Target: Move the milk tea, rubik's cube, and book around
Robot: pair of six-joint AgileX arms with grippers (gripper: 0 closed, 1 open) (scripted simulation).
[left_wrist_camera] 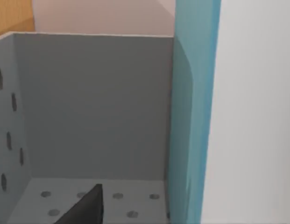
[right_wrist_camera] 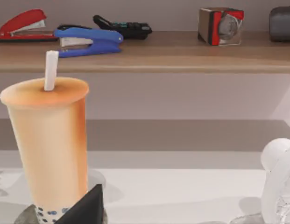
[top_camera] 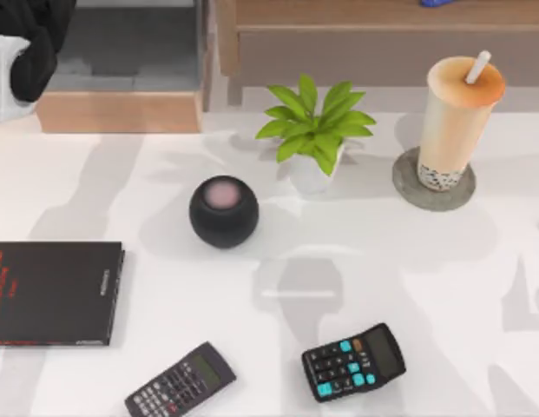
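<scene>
While the tall clear cup of peach-beige milk tea (top_camera: 458, 117) stands upright on its round grey coaster (top_camera: 406, 187) at the table's far right, our left arm (top_camera: 30, 39) sits at the far left corner. Our left wrist view shows the teal-blue book (left_wrist_camera: 194, 116) upright beside a grey perforated bin wall (left_wrist_camera: 95, 105). We cannot tell either gripper's finger state.

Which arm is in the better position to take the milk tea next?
The right arm. Its wrist view faces the milk tea close by, upright on its coaster at the table's right. The left arm is far left, beside a teal book.
</scene>
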